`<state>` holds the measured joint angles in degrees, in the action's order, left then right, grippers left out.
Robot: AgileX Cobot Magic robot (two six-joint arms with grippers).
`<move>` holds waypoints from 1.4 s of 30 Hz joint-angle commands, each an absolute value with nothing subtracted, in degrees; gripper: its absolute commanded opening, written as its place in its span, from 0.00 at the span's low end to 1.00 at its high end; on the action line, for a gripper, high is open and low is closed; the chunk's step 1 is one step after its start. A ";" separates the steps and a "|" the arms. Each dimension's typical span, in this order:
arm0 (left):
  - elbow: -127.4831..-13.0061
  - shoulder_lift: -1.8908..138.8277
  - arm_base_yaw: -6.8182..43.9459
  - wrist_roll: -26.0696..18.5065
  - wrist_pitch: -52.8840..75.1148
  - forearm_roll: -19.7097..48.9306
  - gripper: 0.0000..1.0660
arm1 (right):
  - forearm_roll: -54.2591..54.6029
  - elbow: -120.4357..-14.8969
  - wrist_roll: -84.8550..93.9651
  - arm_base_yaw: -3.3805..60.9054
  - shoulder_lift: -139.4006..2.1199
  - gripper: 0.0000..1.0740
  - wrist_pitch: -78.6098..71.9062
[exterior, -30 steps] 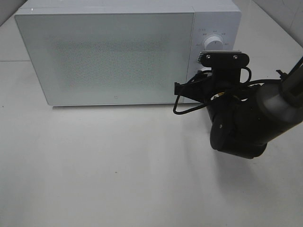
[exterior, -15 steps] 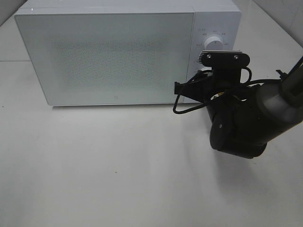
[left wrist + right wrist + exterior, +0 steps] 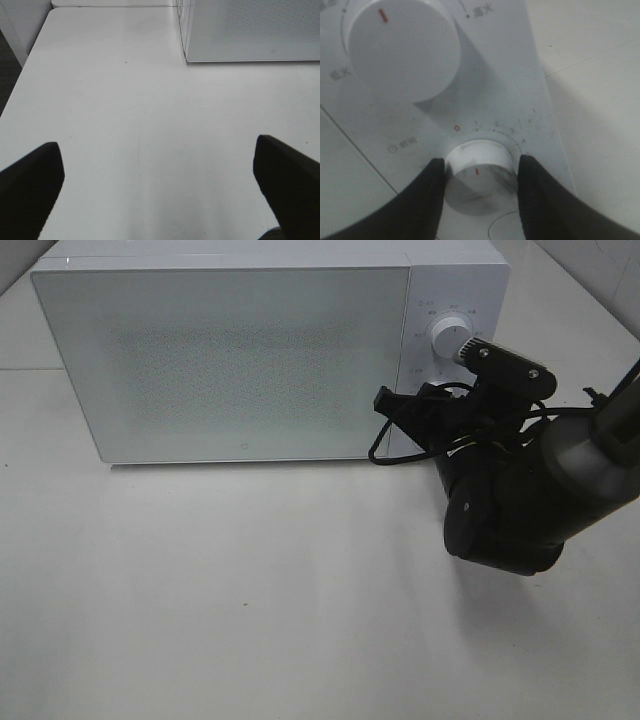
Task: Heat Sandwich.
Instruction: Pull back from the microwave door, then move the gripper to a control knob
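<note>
The sandwich is hidden from every view. The white microwave (image 3: 220,360) stands at the back of the table with its door closed. My right gripper (image 3: 479,176) is shut on the lower knob (image 3: 480,156) of the control panel, one black finger pressed against each side of it. The upper knob (image 3: 400,47) sits free just above it. In the high view the right wrist (image 3: 490,390) is tilted and covers the lower knob, while the upper knob (image 3: 450,337) shows. My left gripper (image 3: 157,170) hangs open over bare table, holding nothing, and does not show in the high view.
A corner of the microwave (image 3: 250,30) shows ahead of the left gripper. The white table (image 3: 250,590) stretches in front of the microwave. The bulky right arm (image 3: 510,500) hangs over the table's right side, with a black cable looped beside it.
The right wrist has rolled clockwise while gripping the lower knob, so its camera mount now sits tilted and the upper knob is uncovered. The left gripper has not moved.
</note>
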<state>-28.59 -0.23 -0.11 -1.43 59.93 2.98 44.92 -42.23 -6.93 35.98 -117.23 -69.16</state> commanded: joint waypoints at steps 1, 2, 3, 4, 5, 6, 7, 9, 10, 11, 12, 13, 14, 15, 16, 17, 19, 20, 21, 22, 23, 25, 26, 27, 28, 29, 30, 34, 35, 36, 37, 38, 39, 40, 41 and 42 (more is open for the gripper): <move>-28.25 -1.83 0.11 -1.55 59.42 3.09 0.92 | 42.69 -43.09 -15.07 36.15 -116.31 0.13 -75.29; -28.25 -1.83 0.11 -1.55 59.42 3.09 0.92 | 42.74 -43.09 -19.25 36.15 -116.31 0.13 -75.34; -28.25 -1.83 0.11 -1.55 59.42 3.09 0.92 | 42.74 -43.09 -19.25 36.15 -116.31 0.13 -75.34; -28.25 -1.83 0.11 -1.55 59.42 3.09 0.92 | 42.74 -43.09 -20.86 36.15 -116.31 0.13 -75.34; -28.25 -1.83 0.11 -1.55 59.42 3.09 0.92 | 42.80 -43.09 -22.86 36.15 -116.31 0.13 -75.40; -28.25 -1.83 0.11 -1.55 59.42 3.09 0.92 | 42.86 -43.09 -24.58 36.15 -116.31 0.13 -75.46; -28.25 -1.83 0.11 -1.55 59.42 3.09 0.92 | 42.86 -43.09 -29.16 36.15 -116.31 0.13 -76.26; -28.25 -1.83 0.11 -1.55 59.42 3.09 0.92 | 42.86 -43.09 -31.51 36.15 -116.31 0.13 -76.55; -28.25 -1.83 0.11 -1.55 59.42 3.09 0.92 | 42.86 -43.09 -33.86 36.15 -116.31 0.13 -76.72; -28.25 -1.83 0.11 -1.55 59.42 3.09 0.92 | 42.86 -43.09 -35.75 36.15 -116.31 0.13 -76.83; -28.25 -1.83 0.11 -1.55 59.42 3.09 0.92 | 42.86 -43.09 -40.39 36.15 -116.31 0.13 -76.83; -28.25 -1.83 0.11 -1.55 59.42 3.09 0.92 | 42.86 -43.09 -41.94 36.15 -116.31 0.13 -76.83; -28.25 -1.83 0.11 -1.55 59.42 3.09 0.92 | 42.86 -43.09 -41.94 36.15 -116.31 0.13 -76.83; -28.25 -1.83 0.11 -1.55 59.42 3.09 0.92 | 42.86 -43.09 -43.72 36.15 -116.31 0.13 -76.83; -28.25 -1.83 0.11 -1.55 59.42 3.09 0.92 | 42.86 -43.09 -45.44 36.15 -116.31 0.13 -76.83; -28.25 -1.83 0.11 -1.55 59.42 3.09 0.92 | 42.86 -43.09 -48.36 36.15 -116.31 0.13 -76.83; -28.25 -1.83 0.11 -1.55 59.42 3.09 0.92 | 42.86 -43.09 -49.56 36.15 -116.31 0.13 -76.83; -28.25 -1.83 0.11 -1.55 59.42 3.09 0.92 | 42.86 -43.09 -50.88 36.15 -116.31 0.12 -76.83; -28.25 -1.83 0.11 -1.55 59.42 3.09 0.92 | 42.86 -43.09 -53.23 36.15 -116.31 0.11 -76.83; -28.25 -1.83 0.11 -1.55 59.42 3.09 0.92 | 42.86 -43.09 -54.60 36.15 -116.31 0.11 -76.83; -28.25 -1.83 0.11 -1.55 59.42 3.09 0.92 | 42.86 -43.09 -55.69 36.15 -116.31 0.11 -76.83; -28.25 -1.83 0.11 -1.55 59.42 3.09 0.92 | 42.86 -43.09 -57.12 36.15 -116.31 0.11 -76.83; -28.25 -1.83 0.11 -1.55 59.42 3.09 0.92 | 42.86 -43.09 -60.05 36.15 -116.31 0.11 -76.83; -28.25 -1.83 0.11 -1.55 59.42 3.09 0.92 | 42.91 -43.09 -61.48 36.15 -116.31 0.11 -76.83; -28.25 -1.83 0.11 -1.55 59.42 3.09 0.92 | 42.91 -43.09 -61.48 36.15 -116.31 0.11 -76.83; -28.25 -1.83 0.11 -1.55 59.42 3.09 0.92 | 42.91 -43.09 -62.57 36.15 -116.31 0.12 -76.83; -28.25 -1.83 0.11 -1.55 59.42 3.09 0.92 | 42.91 -43.09 -63.94 36.15 -116.31 0.12 -76.83; -28.25 -1.83 0.11 -1.55 59.42 3.09 0.92 | 43.60 -43.09 -67.95 36.15 -116.31 0.12 -76.83; -28.25 -1.83 0.11 -1.55 59.42 3.09 0.92 | 44.29 -43.09 -68.87 36.15 -116.31 0.12 -76.83; -28.25 -1.83 0.11 -1.55 59.42 3.09 0.92 | 44.40 -43.09 -69.50 36.15 -116.31 0.12 -76.83; -28.25 -1.83 0.11 -1.55 59.42 3.09 0.92 | 44.40 -43.09 -70.42 36.15 -116.31 0.12 -76.83; -28.25 -1.83 0.11 -1.55 59.42 3.09 0.92 | 44.40 -43.09 -70.42 36.15 -116.31 0.12 -76.83; -28.25 -1.83 0.11 -1.55 59.42 3.09 0.92 | 44.58 -43.09 -71.39 36.15 -116.31 0.12 -76.83; -28.25 -1.83 0.11 -1.55 59.42 3.09 0.92 | 45.38 -43.09 -74.14 36.15 -116.31 0.12 -76.60; -28.25 -1.83 0.11 -1.55 59.42 3.09 0.92 | 45.55 -43.09 -75.52 36.15 -116.31 0.12 -76.32; -28.25 -1.83 0.11 -1.55 59.42 3.09 0.92 | 45.66 -43.09 -76.60 36.15 -116.31 0.12 -76.26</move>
